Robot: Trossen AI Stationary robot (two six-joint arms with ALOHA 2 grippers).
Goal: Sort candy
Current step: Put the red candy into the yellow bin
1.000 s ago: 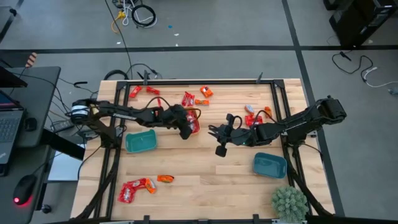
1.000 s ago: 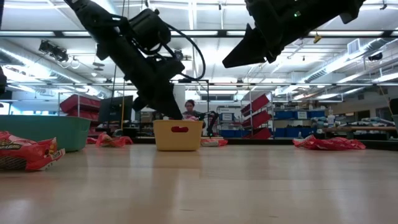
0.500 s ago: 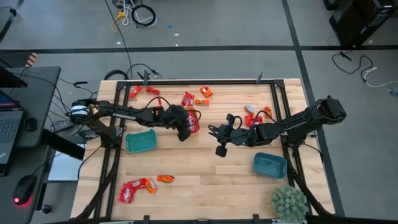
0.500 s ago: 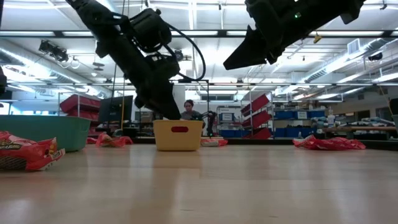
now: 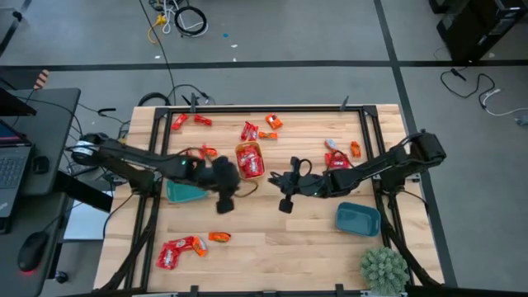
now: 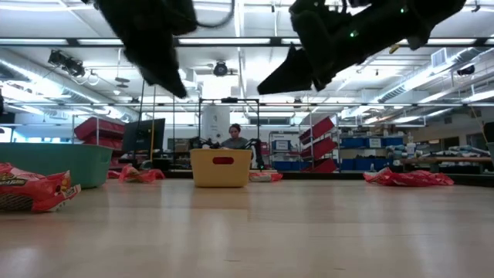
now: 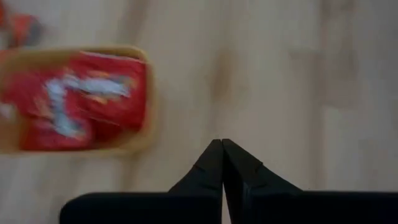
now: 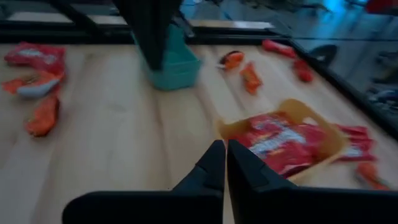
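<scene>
A yellow bowl [image 5: 249, 159] at mid-table holds red wrapped candy [image 7: 74, 102]; it also shows in the right wrist view [image 8: 283, 142]. More red and orange candy [image 5: 334, 157] lies loose near the far edge [image 5: 249, 130], by the right arm and near the front left [image 5: 181, 247]. My left gripper [image 5: 224, 202] is shut and empty, raised above the table on the bowl's near-left side [image 7: 222, 146]. My right gripper [image 5: 280, 188] is shut and empty, raised on the bowl's near-right side [image 8: 225, 149].
A teal bowl [image 5: 186, 191] stands at the left beside my left arm, and another teal bowl [image 5: 357, 219] stands at the right front. A green plant [image 5: 384, 268] sits at the right front corner. Bare wood lies between the two grippers and the near edge.
My left gripper has drawn away from over the yellow bowl, going up and toward the table's near-left. My right gripper has shifted a little toward the table's left. The yellow bowl and its candy have stayed in place.
</scene>
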